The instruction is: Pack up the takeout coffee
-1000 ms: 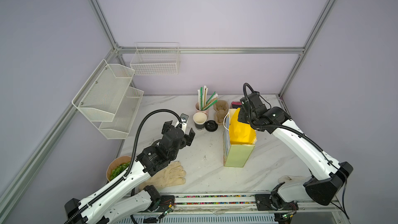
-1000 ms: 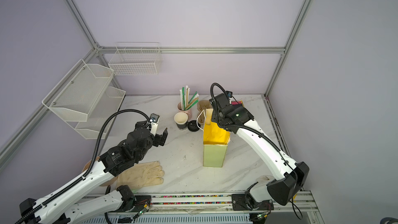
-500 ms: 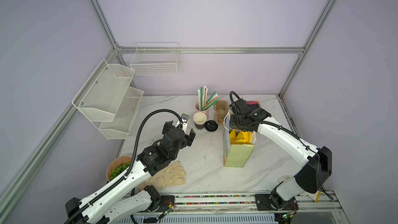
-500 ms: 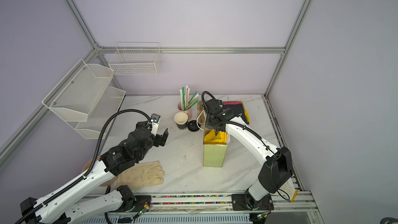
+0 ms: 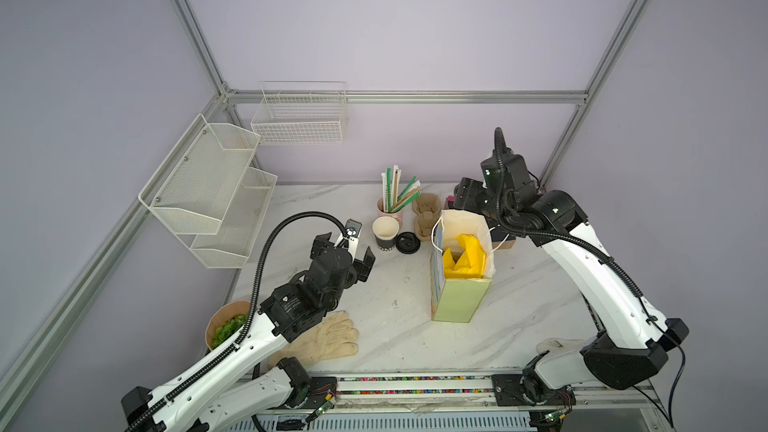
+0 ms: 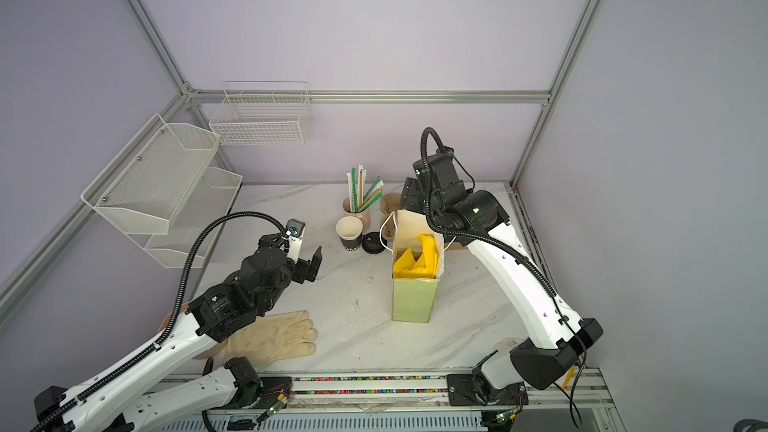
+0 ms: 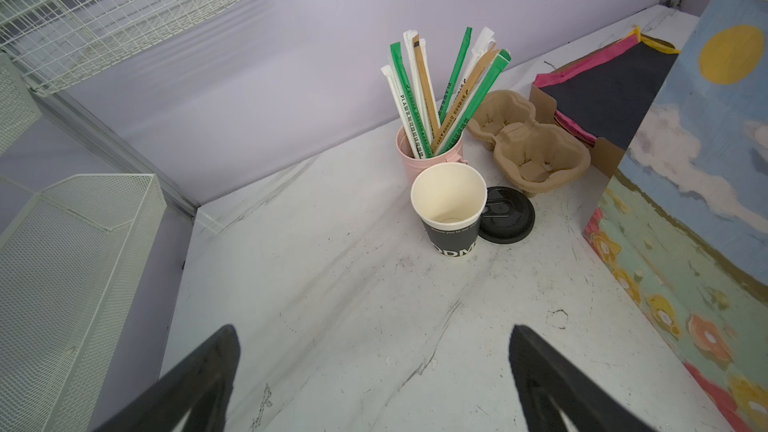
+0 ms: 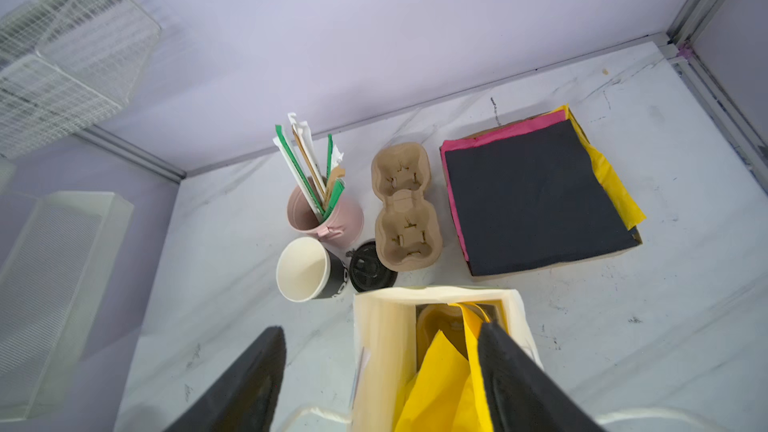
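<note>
Because the right gripper hangs just above the mouth of the paper bag, with one finger close to the yellow tissue, we judge that a careless lift could snag the tissue and tip the bag. Its jaws stand wide apart, holding nothing; the left gripper, at the bag's 9 o'clock, is also wide and empty. We cannot plainly see the takeout coffee; a pale round rim deep in the bag may be it.
</note>
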Controlling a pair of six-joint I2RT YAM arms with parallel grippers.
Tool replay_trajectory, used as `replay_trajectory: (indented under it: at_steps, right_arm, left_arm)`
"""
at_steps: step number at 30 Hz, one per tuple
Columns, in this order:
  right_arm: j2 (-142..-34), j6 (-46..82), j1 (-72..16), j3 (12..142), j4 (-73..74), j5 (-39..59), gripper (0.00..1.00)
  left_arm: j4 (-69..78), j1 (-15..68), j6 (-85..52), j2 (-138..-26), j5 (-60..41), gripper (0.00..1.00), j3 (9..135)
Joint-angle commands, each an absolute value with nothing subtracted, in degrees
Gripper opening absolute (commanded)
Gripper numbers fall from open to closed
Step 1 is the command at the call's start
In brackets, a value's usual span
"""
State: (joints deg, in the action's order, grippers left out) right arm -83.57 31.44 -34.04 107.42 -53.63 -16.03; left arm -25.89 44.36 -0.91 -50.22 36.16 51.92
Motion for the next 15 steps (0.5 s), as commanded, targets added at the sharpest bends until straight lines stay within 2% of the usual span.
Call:
replay_trajectory:
  at_steps: [1, 8, 11, 15]
  right_arm:
    - [-82.9, 29.4, -31.6, 110.2, -55.5, -19.3, 0.95]
    - [-79.9, 26.6, -22.9, 107.4, -50.9, -28.8, 0.97]
    - [-81.5, 26.8, -14.7, 105.4, -50.4, -25.3, 0.97]
    - [-83.2, 28.6, -10.5, 102.6, -47.9, -25.0, 0.97]
  left_arm:
    - [-21.8, 44.3, -2.0, -47.6, 39.1, 1.00, 48.8]
    - [-18.6, 44.3, -2.1, -46.1, 42.2, 1.00, 47.0]
    - [-17.9, 44.1, -2.0, -46.3, 43.6, 1.00, 46.6]
    - [-16.3, 43.2, -2.1, -47.2, 48.1, 1.00, 46.0]
